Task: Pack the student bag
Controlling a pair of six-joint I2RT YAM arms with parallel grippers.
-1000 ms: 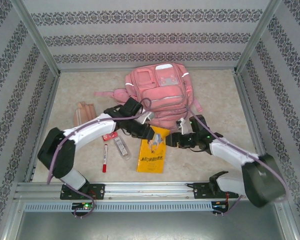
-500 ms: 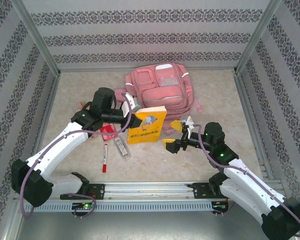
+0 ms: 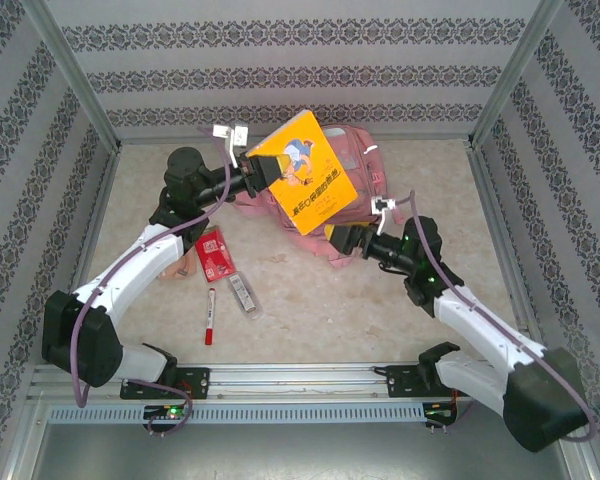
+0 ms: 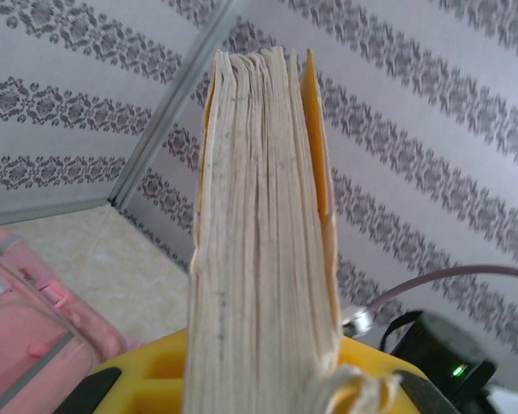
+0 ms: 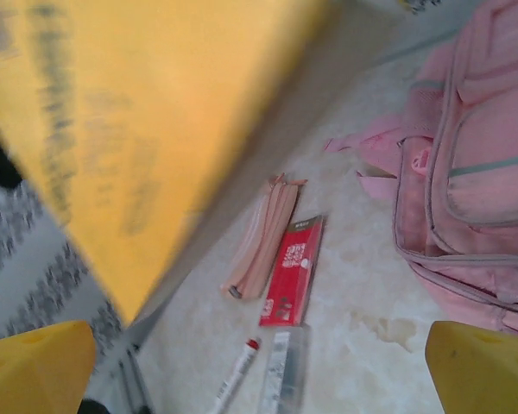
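One book [image 3: 305,175] hangs clenched in the left gripper [image 3: 252,165] above the bag [image 3: 368,182], far-middle on the desk [image 3: 435,190]. Right gripper [image 3: 342,238], released beside it, should close on the book's free lower corner.

Two white-shelled arms [image 3: 485,330] with black joints [image 3: 185,175], purple cables [image 3: 73,360], yellow fingers [image 5: 34,362] and small green lights [image 4: 456,371].

Black characters on yellow book [image 3: 302,178], white print on red box [image 3: 216,256]: too small to read.
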